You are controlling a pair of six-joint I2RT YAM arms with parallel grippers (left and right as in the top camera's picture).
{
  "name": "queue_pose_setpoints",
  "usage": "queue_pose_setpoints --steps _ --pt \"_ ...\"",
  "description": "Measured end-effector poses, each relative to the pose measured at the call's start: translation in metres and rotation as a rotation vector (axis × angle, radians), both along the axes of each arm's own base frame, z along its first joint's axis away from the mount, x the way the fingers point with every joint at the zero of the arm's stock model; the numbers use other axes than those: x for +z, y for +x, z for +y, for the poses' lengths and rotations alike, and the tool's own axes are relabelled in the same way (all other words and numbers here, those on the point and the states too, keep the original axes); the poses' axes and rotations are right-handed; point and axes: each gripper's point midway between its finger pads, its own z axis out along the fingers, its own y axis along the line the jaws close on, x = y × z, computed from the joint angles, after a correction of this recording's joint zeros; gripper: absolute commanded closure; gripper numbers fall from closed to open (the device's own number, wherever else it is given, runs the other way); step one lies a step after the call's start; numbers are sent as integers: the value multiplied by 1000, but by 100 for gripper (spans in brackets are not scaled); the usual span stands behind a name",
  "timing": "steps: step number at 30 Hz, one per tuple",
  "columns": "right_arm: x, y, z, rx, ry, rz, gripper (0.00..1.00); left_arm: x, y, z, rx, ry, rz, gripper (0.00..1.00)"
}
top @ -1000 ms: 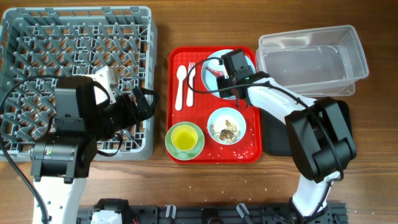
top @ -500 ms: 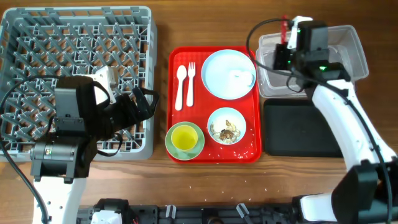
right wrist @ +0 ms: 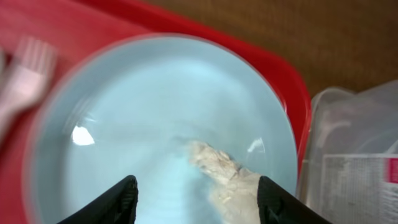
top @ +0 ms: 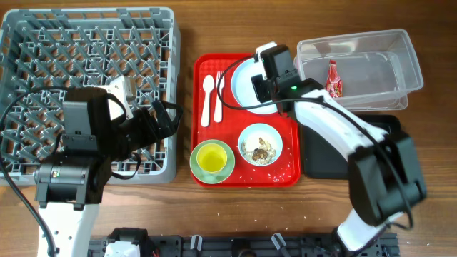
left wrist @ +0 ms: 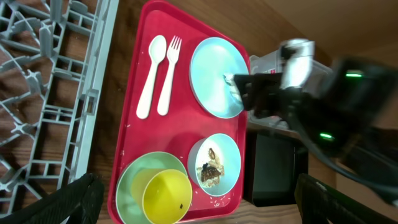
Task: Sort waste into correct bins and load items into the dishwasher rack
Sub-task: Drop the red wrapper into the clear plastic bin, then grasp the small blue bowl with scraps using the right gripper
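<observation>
1. Right gripper (right wrist: 198, 202): jaws spread wide and holding nothing. It is poised over the plate, with its fingertips at the lower edge of the wrist view, one to each side of the tissue wad.
2. Tissue wad (right wrist: 221, 171): small, white and crumpled, lying on the plate at lower centre-right of the wrist view. It is judged almost weightless, soft and fully crushable, with nothing fragile about it. It is best taken across its bulk with a full close, since a shallow pinch may catch only a shred.
3. Pale blue plate (right wrist: 124, 124): round and glossy, judged stiff and slick. Fingertips may skid on it, and the wad may slide ahead of a finger.
4. Red serving tray (right wrist: 273, 68): carries the plate; its rim shows at upper right.
5. Clear tub (top: 371, 71): upper right of the overhead view, just beside the tray. The red wrapper (top: 333, 77) lies inside, toward its left end.
6. Black tray (top: 321, 153): below the tub, partly under the arm.
7. Left gripper (left wrist: 199, 199): fingers wide apart and empty, by the right edge of the dishwasher rack (top: 86, 43).
</observation>
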Motion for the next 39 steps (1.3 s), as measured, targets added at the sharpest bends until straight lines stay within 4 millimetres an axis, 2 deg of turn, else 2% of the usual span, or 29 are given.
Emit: queue_pose_setpoints --steps 2,3,5,8,10,11,12,13,14,15,16,17,18,19,20,21,23,24,25,26,27,29,30,31,33,34,36,38,39 --pt "-29 3 -8 5 -64 27 39 0 0 0 0 0 0 0" --pt "-47 3 -11 12 -101 50 69 0 0 0 0 0 0 0" --pt "-47 6 -13 13 -115 39 94 0 0 0 0 0 0 0" --pt "-52 -3 -15 5 -114 89 96 0 0 0 0 0 1 0" --pt "-48 -14 -15 -35 -66 133 96 0 0 0 0 0 0 0" --pt "-34 -15 -11 -51 -13 123 96 0 0 0 0 0 1 0" --pt "-12 -12 -7 -66 45 86 96 0 0 0 0 0 1 0" --pt "35 -9 -8 -88 126 4 96 0 0 0 0 0 1 0" --pt "68 -6 -14 -105 170 -62 96 0 0 0 0 0 0 0" --pt "105 -6 -29 -138 215 -134 96 0 0 0 0 0 1 0" --pt "135 -6 -50 -183 243 -194 94 0 0 0 0 0 1 0" --pt "151 -3 -79 -247 250 -229 47 0 0 0 0 0 1 0" --pt "149 -1 -94 -281 245 -227 34 0 0 0 0 0 0 0" --pt "134 2 -113 -332 234 -190 25 0 0 0 0 0 0 0" --pt "114 0 -126 -363 220 -129 22 0 0 0 0 0 0 0" --pt "103 -6 -126 -362 222 -82 22 0 0 0 0 0 0 0" --pt "100 -14 -111 -330 271 -40 20 0 0 0 0 0 1 0" --pt "107 -23 -99 -304 311 -26 14 0 0 0 0 0 1 0" --pt "125 -39 -79 -251 363 -21 15 0 0 0 0 0 0 0" --pt "135 -52 -65 -223 387 -7 18 0 0 0 0 0 1 0" --pt "141 -82 -43 -186 413 57 21 1 0 0 0 0 -3 0" --pt "134 -127 6 -124 448 192 38 0 0 0 0 0 0 0" --pt "110 -148 33 -147 456 294 40 1 0 0 0 0 -2 0" --pt "98 -155 43 -164 458 334 44 0 0 0 0 0 0 0" --pt "62 -170 77 -177 431 417 55 0 0 0 0 0 -1 0" --pt "42 -180 90 -204 401 462 56 0 0 0 0 0 -1 0" --pt "11 -184 98 -283 360 503 63 0 0 0 0 0 0 0" --pt "-14 -173 102 -351 359 506 67 1 0 0 0 0 -1 0" --pt "-24 -172 99 -382 345 514 73 1 0 0 0 0 -1 0"
